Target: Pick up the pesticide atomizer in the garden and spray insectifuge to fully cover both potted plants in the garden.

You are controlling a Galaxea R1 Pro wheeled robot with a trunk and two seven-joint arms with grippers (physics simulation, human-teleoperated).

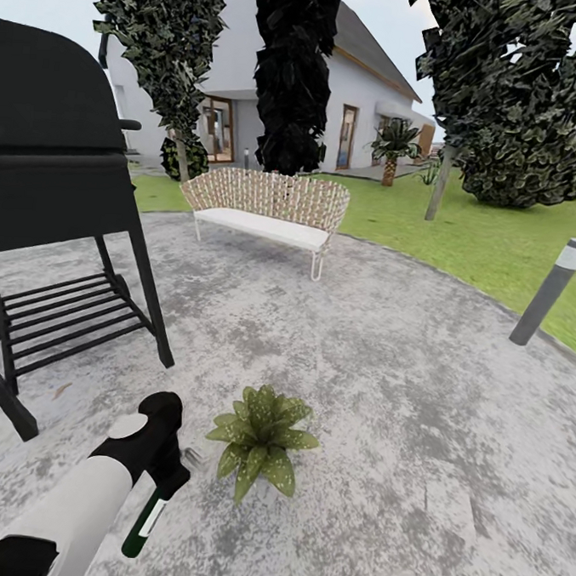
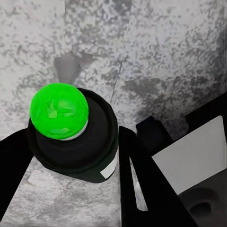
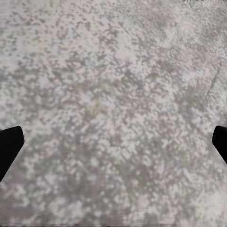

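At the lower left of the frame the left arm reaches in, its claw (image 1: 164, 468) closed around the pesticide atomizer (image 1: 149, 518), whose dark green body hangs tilted below the claw over grey stone paving (image 1: 385, 371). Just right of it, at lower centre, sits a potted plant (image 1: 262, 440) with speckled olive leaves. A black grill (image 1: 55, 188) fills the left side. A white bench (image 1: 267, 210) stands at upper centre, with lawn (image 1: 479, 231), dark trees and a white house (image 1: 351, 96) behind. A grey bollard light (image 1: 550, 291) leans at the right edge.
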